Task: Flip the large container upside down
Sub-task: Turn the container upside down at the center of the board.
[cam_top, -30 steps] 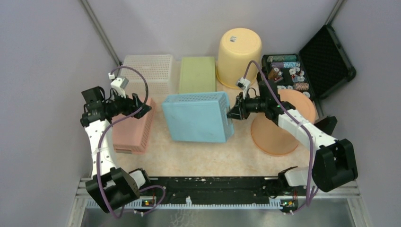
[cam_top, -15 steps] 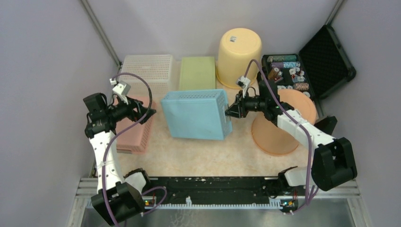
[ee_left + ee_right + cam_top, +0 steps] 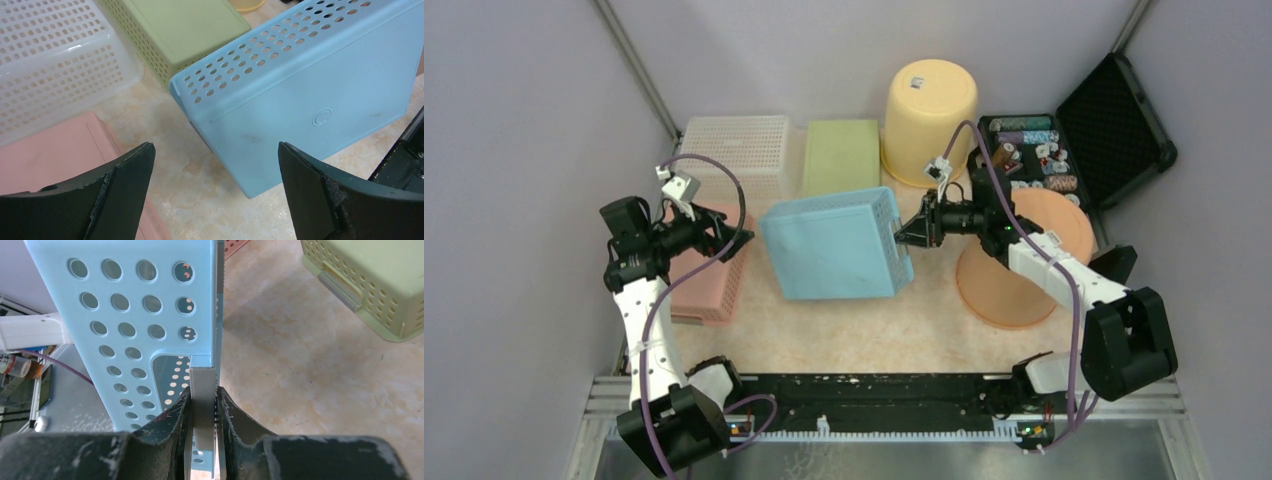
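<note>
The blue basket (image 3: 829, 245) sits in the middle of the table (image 3: 854, 335), tipped up so that its solid bottom faces up and toward the camera above. Its perforated right wall points right and its open rim faces down. Its left edge lies lower, just beside the pink basket (image 3: 709, 290); whether that edge touches the table I cannot tell.

The right gripper (image 3: 908, 232) is at the basket's right side. In the right wrist view its two fingers (image 3: 175, 415) are pressed onto the thin rim flange, pinching it from both sides, with the perforated wall rising away from them.

The left gripper (image 3: 729, 232) hovers above the pink basket, left of the blue one and apart from it. Its fingers are spread wide with nothing between them. In the left wrist view the blue basket's bottom and its near left corner fill the space ahead.

At the far edge stand a white basket (image 3: 739, 150) on the left and a green basket (image 3: 842, 155) beside it, then an upturned yellow bucket (image 3: 929, 100). An orange bucket (image 3: 1014, 280) lies on the right under the right arm. An open black case (image 3: 1119, 125) with small items sits at the far right.
</note>
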